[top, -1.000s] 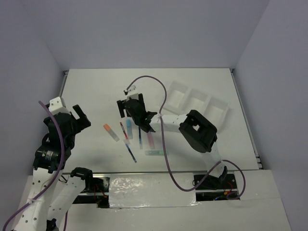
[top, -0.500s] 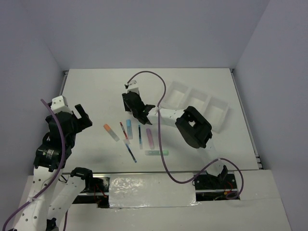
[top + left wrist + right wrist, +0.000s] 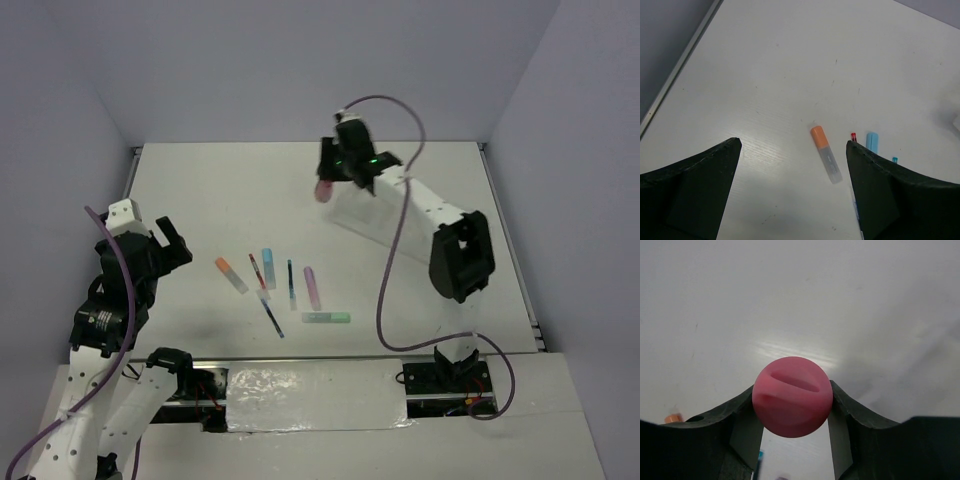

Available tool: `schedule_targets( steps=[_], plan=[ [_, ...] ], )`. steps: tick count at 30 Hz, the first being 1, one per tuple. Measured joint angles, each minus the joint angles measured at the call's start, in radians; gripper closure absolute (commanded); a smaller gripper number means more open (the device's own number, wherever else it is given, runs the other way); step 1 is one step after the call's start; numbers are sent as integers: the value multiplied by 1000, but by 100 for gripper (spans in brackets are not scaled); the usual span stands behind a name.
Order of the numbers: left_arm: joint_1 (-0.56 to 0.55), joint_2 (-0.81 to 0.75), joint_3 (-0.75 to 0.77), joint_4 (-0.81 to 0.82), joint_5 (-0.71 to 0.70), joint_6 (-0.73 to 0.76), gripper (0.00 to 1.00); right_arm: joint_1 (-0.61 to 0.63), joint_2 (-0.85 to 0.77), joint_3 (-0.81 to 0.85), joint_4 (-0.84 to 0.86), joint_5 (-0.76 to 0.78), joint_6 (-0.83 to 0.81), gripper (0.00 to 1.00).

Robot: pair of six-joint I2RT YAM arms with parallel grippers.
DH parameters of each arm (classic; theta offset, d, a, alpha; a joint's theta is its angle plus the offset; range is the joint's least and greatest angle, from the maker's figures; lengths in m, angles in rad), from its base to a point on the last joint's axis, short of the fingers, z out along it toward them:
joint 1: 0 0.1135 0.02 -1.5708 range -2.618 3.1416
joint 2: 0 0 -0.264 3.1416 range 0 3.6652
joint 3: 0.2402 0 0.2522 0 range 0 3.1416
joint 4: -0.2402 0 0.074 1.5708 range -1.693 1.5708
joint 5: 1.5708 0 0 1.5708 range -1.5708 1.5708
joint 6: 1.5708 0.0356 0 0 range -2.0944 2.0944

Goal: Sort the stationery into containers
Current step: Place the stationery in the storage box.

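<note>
Pinched between the jaws of the right gripper (image 3: 333, 178) and held aloft over the far side of the table, just beside the part-hidden tray (image 3: 352, 215): the pink-capped cylinder (image 3: 792, 396), end-on to the wrist view. Judged light, rigid and smooth-walled, so apt to roll or slip; best taken squarely across the round barrel, not by the cap. Spread wide and holding nothing, near the orange marker (image 3: 826, 153): the left gripper (image 3: 792, 145)
</note>
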Motion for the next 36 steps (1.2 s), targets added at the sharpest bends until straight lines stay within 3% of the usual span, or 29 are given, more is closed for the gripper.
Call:
schedule_targets(
  steps=[5, 8, 13, 20, 23, 24, 26, 27, 29, 30, 31, 36],
  plan=[
    [0, -1, 0, 6, 10, 0, 1, -349, -129, -16, -100, -217, 7, 100],
    [0, -1, 0, 7, 13, 0, 1, -469, -126, 16, -169, -339, 6, 100],
    [0, 1, 0, 7, 16, 0, 1, -505, -50, 67, -245, -475, 6, 100],
    [0, 2, 0, 6, 16, 0, 1, -491, -2, 6, -259, -562, 31, 100],
    [0, 2, 0, 7, 16, 0, 1, -489, 18, 6, -257, -563, 39, 90],
    [0, 2, 0, 6, 16, 0, 1, -488, 25, 8, -259, -563, 39, 79],
    [0, 1, 0, 6, 16, 0, 1, -483, 47, 27, -266, -562, 39, 69],
    [0, 1, 0, 6, 16, 0, 1, -482, 61, 39, -268, -561, 38, 57],
    [0, 1, 0, 6, 15, 0, 1, -479, 85, 58, -270, -557, 37, 45],
    [0, 0, 0, 6, 15, 0, 1, -477, 92, 63, -271, -555, 37, 15],
    [0, 0, 0, 6, 15, 0, 1, -475, 99, 69, -278, -553, 40, 1],
    [0, -8, -6, 7, 15, 0, 1, -469, 123, 154, -346, -501, 28, 0]
  ],
)
